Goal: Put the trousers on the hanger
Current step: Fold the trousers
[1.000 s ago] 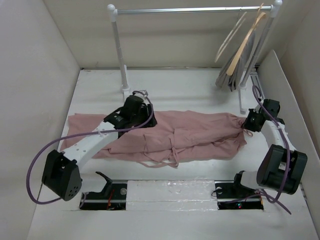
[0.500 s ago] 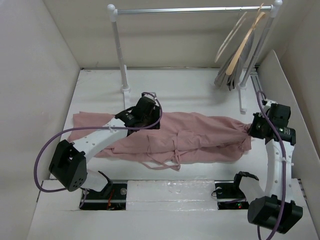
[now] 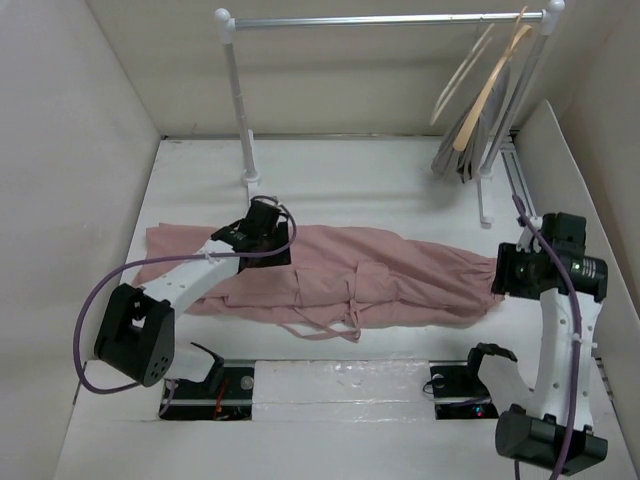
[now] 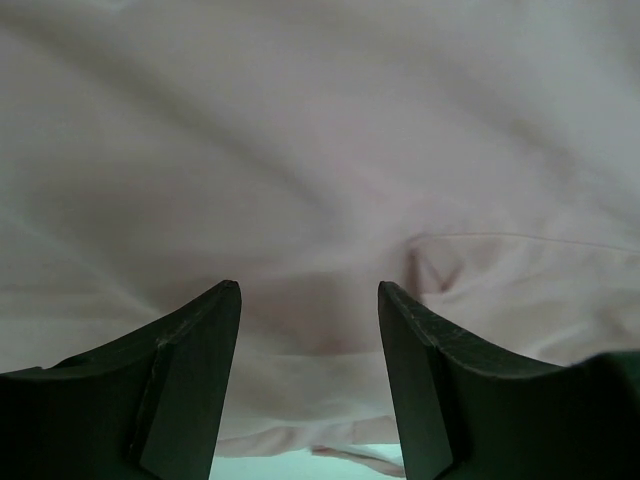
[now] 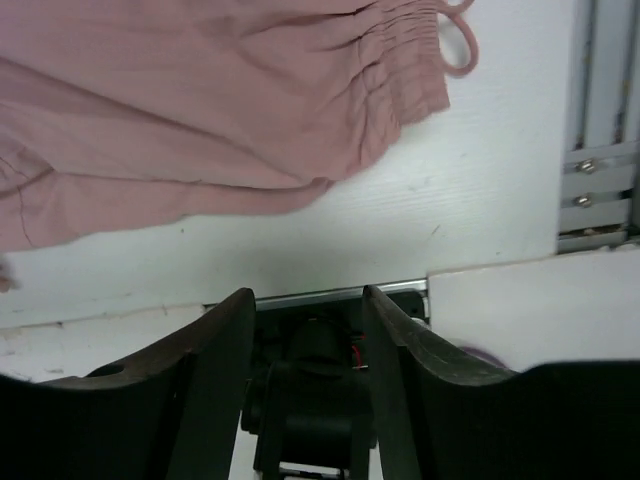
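Right now the trousers (image 3: pixel 400 270) lie flat on the table (image 3: pixel 380 180), stretched across its middle from 9 o'clock to 3 o'clock in the overhead view. The legs run toward 9 o'clock and the gathered waist (image 3: pixel 478 275) ends toward 3 o'clock. Thin drawstrings (image 3: pixel 320 325) trail off the fabric's 6 o'clock edge onto the bare table.

The left gripper (image 3: pixel 262 240) sits over the upper edge of the legs, left of centre. Its wrist camera shows the left gripper (image 4: pixel 308 290) with fingers (image 4: pixel 190 380) spread apart and pink cloth filling the view behind them. Nothing is pinched between them, and whether the tips touch the cloth I cannot tell.

The right gripper (image 3: pixel 505 275) hangs just beside the waist end at 3 o'clock. From its own camera the right gripper (image 5: pixel 308 295) is unclenched and grasps nothing. The trousers (image 5: pixel 200 110) lie apart from it toward 12 o'clock of that view, with the puckered waist (image 5: pixel 400 70) and a drawstring loop (image 5: pixel 458 45) resting on the white table (image 5: pixel 450 200).

The hanger (image 3: pixel 455 72), thin and pale cream, hangs from the rail (image 3: pixel 390 18) toward 1 o'clock, well apart from the trousers. Just beside it on the rail are a darker wooden hanger (image 3: pixel 490 85) and a grey garment (image 3: pixel 455 155).
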`<state>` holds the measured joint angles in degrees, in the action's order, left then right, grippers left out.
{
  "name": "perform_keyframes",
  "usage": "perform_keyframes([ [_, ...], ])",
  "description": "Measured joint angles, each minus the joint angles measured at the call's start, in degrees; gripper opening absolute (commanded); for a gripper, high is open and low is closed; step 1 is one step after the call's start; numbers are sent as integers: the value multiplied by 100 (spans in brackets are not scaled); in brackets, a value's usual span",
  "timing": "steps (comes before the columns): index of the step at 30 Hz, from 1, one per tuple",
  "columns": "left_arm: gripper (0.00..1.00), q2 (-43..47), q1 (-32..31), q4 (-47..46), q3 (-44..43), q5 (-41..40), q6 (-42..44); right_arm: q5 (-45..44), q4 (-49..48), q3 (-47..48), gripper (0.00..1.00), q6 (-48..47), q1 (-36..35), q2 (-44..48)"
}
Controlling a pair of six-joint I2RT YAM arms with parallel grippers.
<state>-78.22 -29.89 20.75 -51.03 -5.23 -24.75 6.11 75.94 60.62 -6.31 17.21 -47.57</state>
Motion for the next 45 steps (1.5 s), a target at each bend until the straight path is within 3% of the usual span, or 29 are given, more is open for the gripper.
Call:
perform_keyframes([
  [4,54,85,675,-61,437,361,9,-133,-125,907,57,-160,-127,-468],
  [9,58,229,973,37,411,1025,142,-74,-767,409,62,-160,-391,-739],
  [12,61,402,352,175,125,1287,225,-120,-1287,-186,65,-133,-420,-1058],
  [18,62,179,-1764,44,-986,1073,584,13,-1958,-562,65,-133,-385,-1620],
  [22,64,-319,-2409,-138,-1137,756,903,175,-2304,-573,65,-138,-372,-1467],
  [30,66,-1867,-3082,-195,-1517,-98,1443,544,-2505,-870,66,-254,-330,-1145],
  [39,66,-1996,-3077,-455,-1683,-623,1484,846,-2483,-1473,66,-350,-330,-616],
  [43,55,-1939,-2964,-649,-1665,-474,1486,879,-2483,-1475,66,-398,-330,-597],
  [44,46,-1974,-2927,-649,-1665,-428,1486,883,-2483,-1475,66,-402,-330,-597],
  [45,17,-2024,-2905,-649,-1665,-393,1475,885,-2483,-1475,66,-407,-330,-599],
])
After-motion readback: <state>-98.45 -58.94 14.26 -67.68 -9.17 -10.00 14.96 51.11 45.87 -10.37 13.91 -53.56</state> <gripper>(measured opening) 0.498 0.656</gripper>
